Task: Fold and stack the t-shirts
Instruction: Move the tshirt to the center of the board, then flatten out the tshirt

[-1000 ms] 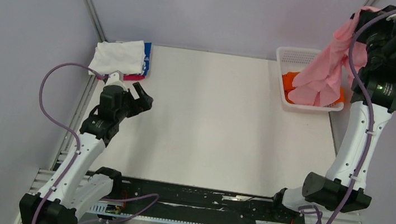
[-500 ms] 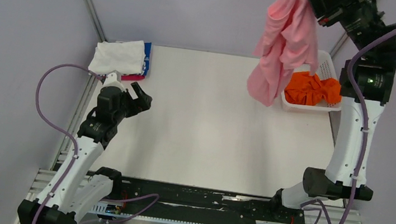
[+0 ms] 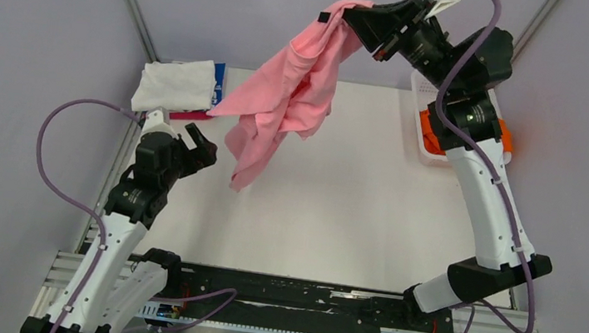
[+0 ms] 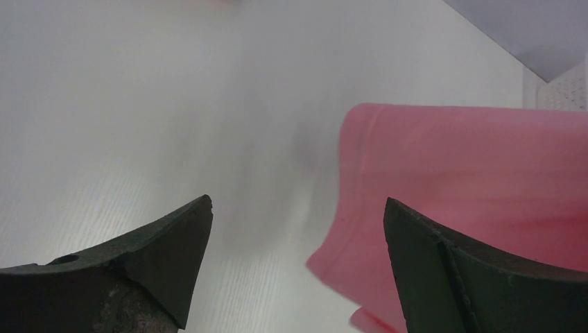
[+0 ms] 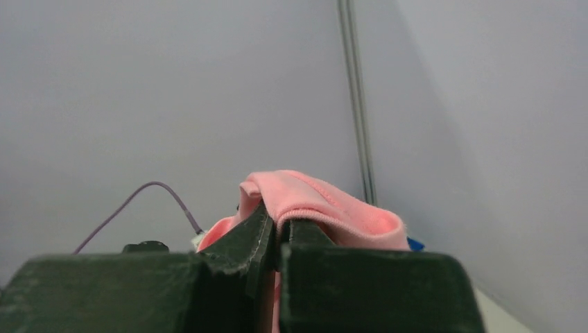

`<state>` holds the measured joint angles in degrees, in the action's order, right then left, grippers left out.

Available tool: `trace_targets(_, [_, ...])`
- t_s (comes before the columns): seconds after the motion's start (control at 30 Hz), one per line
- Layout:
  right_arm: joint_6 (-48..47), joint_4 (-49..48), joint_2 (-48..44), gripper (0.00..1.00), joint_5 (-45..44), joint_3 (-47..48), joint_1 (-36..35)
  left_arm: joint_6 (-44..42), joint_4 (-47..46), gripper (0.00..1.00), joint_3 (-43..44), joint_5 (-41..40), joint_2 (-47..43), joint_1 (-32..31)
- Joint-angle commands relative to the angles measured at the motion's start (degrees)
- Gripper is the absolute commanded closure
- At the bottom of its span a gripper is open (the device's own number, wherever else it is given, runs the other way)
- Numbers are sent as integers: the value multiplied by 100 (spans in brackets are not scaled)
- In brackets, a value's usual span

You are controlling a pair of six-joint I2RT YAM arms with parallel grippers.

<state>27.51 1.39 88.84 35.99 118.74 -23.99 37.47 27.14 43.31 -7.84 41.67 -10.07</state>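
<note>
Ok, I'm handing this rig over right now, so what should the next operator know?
Right gripper: jaws shut on the pink t-shirt, which hangs unfolded above the table.
Left gripper: jaws open, empty, low near the stack.
Done: the stack, white t-shirt on top, sits at the far left corner.
Left: fold and stack the pink one, then the orange t-shirt in the basket.
</note>
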Motion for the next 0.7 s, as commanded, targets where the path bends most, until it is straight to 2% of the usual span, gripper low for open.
trace_targets(0.0, [-327, 148, -811, 100, -1879, -1616, 32, 77, 304, 0, 370, -256, -57, -13])
trace_targets(0.13, [-267, 512, -2018, 99, -3672, -4106, 233, 162, 409, 0, 358, -168, 108, -13])
trace_targets(0.2, [-221, 783, -2430, 92, -4486, -5299, 427, 209, 478, 0, 309, -64, 213, -13])
trace_targets(0.27, [-57, 1214, -2634, 79, -5125, -6257, 709, 240, 554, 0, 240, -28, 339, -13])
trace_targets(0.3, [15, 1479, -2678, 64, -5112, -6532, 927, 264, 581, 0, 182, 27, 380, -13])
trace_targets(0.37, [115, 1924, -2671, 5, -5157, -6769, 1166, 320, 672, 0, 107, 134, 526, -13])
trace_targets(0.4, [31, 2026, -2668, 1, -5169, -6797, 1175, 321, 706, 0, 81, 274, 616, -13])
trace_targets(0.43, [-82, 2034, -2660, 0, -5010, -6777, 1170, 322, 719, 0, 11, 357, 659, -13])
trace_targets(0.53, [-600, 1837, -2520, 0, -3960, -6634, 1105, 327, 725, 0, -145, 941, 843, -13])
trace_targets(0.6, [-964, 1650, -2320, 0, -3292, -6590, 849, 339, 662, 0, -299, 1304, 933, -24])
trace_targets(0.67, [-1299, 1567, -1990, 0, -3176, -6484, 403, 349, 611, 0, -455, 1517, 1066, -72])
